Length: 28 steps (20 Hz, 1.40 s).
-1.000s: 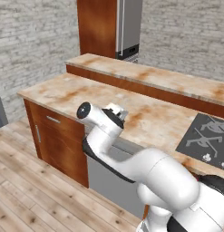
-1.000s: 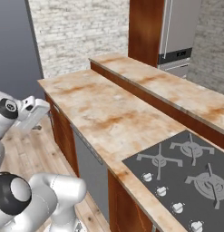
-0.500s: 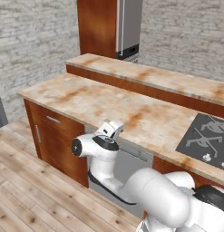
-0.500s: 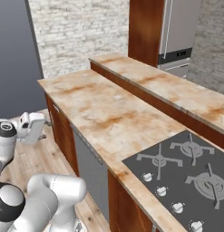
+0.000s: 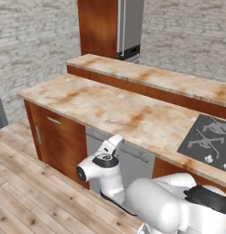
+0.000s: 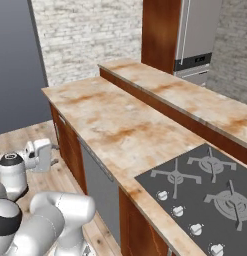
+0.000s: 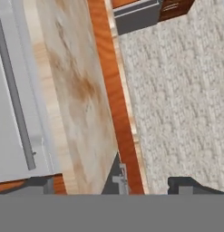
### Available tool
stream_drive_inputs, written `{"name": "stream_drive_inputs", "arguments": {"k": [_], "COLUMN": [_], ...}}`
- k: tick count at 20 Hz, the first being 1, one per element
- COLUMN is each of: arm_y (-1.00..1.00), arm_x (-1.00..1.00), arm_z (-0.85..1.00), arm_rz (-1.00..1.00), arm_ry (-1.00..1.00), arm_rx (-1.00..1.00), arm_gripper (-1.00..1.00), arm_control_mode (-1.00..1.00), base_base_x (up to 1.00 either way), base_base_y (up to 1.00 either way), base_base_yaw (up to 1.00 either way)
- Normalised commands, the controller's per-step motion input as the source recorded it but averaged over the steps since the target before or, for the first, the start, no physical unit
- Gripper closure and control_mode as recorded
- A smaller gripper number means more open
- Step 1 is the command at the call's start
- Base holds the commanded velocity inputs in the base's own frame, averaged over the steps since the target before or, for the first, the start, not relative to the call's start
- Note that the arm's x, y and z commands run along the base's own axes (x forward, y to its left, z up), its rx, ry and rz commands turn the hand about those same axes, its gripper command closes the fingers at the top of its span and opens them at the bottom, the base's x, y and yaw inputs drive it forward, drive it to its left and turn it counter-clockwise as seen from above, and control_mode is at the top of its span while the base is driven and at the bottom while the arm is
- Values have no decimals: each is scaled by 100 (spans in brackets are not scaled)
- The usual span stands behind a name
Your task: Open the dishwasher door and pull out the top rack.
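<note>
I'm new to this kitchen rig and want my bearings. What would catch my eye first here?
The white arm dominates the foreground, its end effector raised, jaws open, in front of the grey dishwasher door, which is shut under the marbled counter. To the right sits a dark stovetop with white knobs, and a tall steel fridge stands at the back.
</note>
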Motion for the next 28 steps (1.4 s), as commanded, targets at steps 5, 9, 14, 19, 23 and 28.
{"name": "stream_drive_inputs", "arguments": {"k": [5,9,14,19,23,28], "arm_y": [3,1,0,0,0,0], "arm_x": [27,25,24,22,28,27], "arm_z": [-30,-31,-35,-34,-31,-34], "arm_rz": [-1,-2,-3,-3,-4,-4], "arm_ry": [0,-1,-2,-2,0,0], "arm_rx": [-11,-16,-14,-11,-8,-7], "arm_gripper": [-100,-100,-100,-100,-100,-100], "arm_control_mode": [-100,-100,-100,-100,-100,-100], "base_base_x": [0,0,0,0,0,0], "base_base_y": [0,0,0,0,0,0], "base_base_yaw": [0,0,0,0,0,0]}}
